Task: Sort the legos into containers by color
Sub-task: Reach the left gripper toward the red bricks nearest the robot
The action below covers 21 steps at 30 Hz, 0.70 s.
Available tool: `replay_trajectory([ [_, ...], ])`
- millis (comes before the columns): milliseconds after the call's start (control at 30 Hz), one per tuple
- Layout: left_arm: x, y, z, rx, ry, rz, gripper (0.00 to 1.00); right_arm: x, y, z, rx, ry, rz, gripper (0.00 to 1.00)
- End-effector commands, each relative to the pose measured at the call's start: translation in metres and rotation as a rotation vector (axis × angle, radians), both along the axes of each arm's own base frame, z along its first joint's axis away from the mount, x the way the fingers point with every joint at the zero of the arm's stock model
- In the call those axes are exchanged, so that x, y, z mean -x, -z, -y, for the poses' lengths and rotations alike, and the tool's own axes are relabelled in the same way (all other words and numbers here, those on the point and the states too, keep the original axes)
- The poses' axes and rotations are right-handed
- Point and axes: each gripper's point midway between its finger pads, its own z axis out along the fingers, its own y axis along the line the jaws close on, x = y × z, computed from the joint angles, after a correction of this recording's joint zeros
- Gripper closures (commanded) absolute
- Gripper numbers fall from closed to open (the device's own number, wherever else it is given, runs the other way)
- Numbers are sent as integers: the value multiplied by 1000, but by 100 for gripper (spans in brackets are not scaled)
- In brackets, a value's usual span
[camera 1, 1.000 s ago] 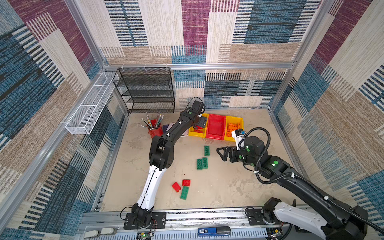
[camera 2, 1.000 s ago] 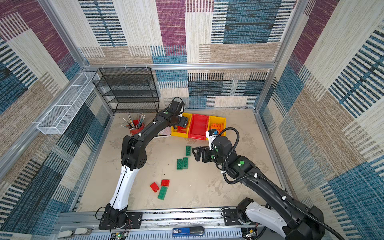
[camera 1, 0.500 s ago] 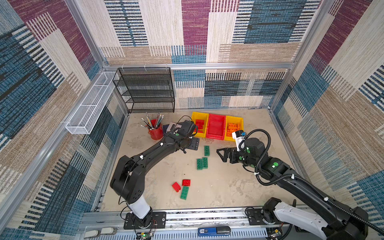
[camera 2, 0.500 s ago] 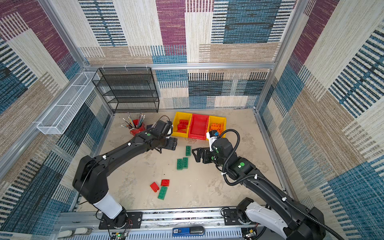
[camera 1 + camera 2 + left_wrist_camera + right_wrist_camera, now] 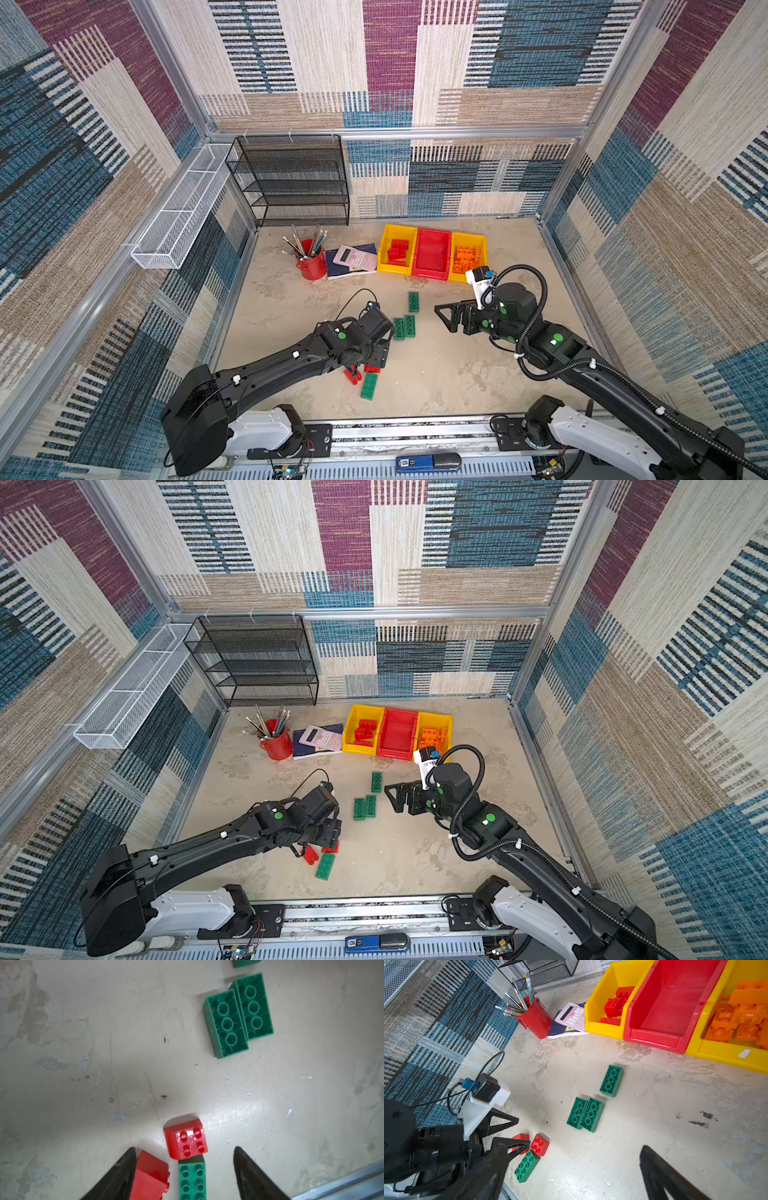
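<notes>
My left gripper (image 5: 183, 1148) is open and low over the table's front, in both top views (image 5: 365, 365) (image 5: 320, 845). Its jaws straddle a red 2x2 lego (image 5: 188, 1140), a tipped red lego (image 5: 150, 1176) against one finger, and a green lego (image 5: 192, 1182). Two green legos (image 5: 404, 328) lie side by side, studs down, with a third (image 5: 413, 301) behind them. My right gripper (image 5: 446, 318) (image 5: 574, 1147) hovers open and empty to their right. At the back stand the containers: a yellow one (image 5: 384, 249) with red legos, an empty red one (image 5: 432, 274), and a yellow one (image 5: 482, 245) with orange legos.
A red pencil cup (image 5: 311, 264) and a calculator on a book (image 5: 355, 257) sit left of the bins. A black mesh shelf (image 5: 291, 183) stands at the back left and a white wire basket (image 5: 178, 216) hangs on the left wall. A metal rail (image 5: 415, 432) edges the front.
My left arm has swung from the left yellow bin at the back down to the red legos at the front, its jaws narrowing a little. The right arm has shifted slightly toward the front right.
</notes>
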Motion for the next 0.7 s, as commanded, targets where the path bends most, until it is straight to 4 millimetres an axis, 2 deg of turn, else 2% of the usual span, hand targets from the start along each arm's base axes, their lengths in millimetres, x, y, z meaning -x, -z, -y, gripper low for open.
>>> replay_trajectory([
  [0, 23, 7, -7, -41, 0, -72, 28, 2, -5, 1, -11, -8, 24, 0],
  [300, 52, 15, 9, 1, 63, -174, 31, 3, -3, 0, -15, -9, 18, 0],
  [467, 52, 24, 22, 53, 72, -183, 31, 2, -4, -1, -15, -13, 14, 0],
  [667, 46, 35, 24, 26, 64, -176, 32, 4, -3, 1, -15, -3, 10, 0],
])
